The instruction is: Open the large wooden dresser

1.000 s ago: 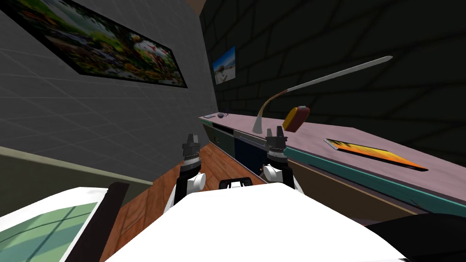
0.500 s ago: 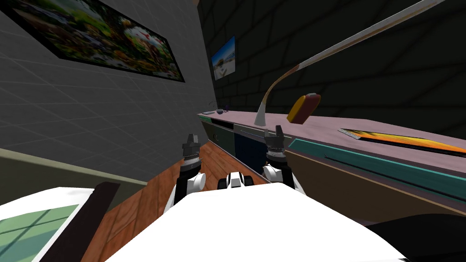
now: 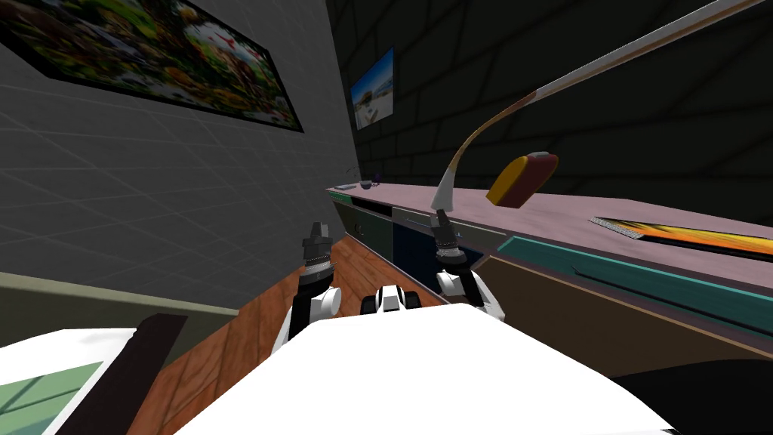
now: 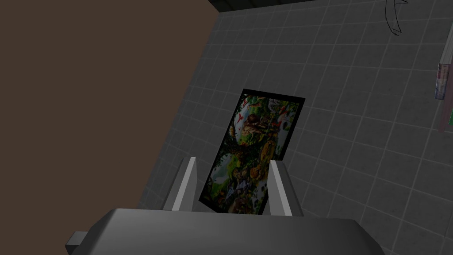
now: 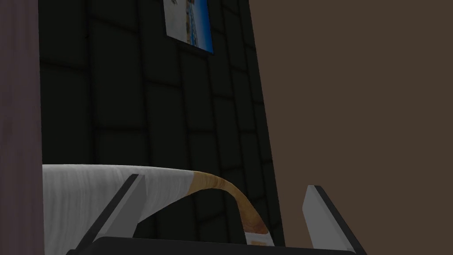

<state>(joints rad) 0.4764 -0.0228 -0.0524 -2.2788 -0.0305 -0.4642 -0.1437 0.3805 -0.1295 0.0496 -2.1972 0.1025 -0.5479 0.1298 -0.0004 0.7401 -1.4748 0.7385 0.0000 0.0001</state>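
Centrally, the right claw [image 3: 440, 219] sits by the front edge of the dresser [image 3: 589, 317], below the lamp [image 3: 483, 128] — wrist views show its blades spread, those of the left claw [image 3: 317, 226] parted too.

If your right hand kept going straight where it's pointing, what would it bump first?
Probably the curved white and tan stem, which arches across the gap between the open fingers of the right gripper. Behind it is the dark tiled wall. Exactly how near the stem is, I cannot tell.

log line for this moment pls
stage: approach | right gripper: jaws open, at dresser front edge near lamp | left gripper: jaws open, over floor | dresser: not yet gripped
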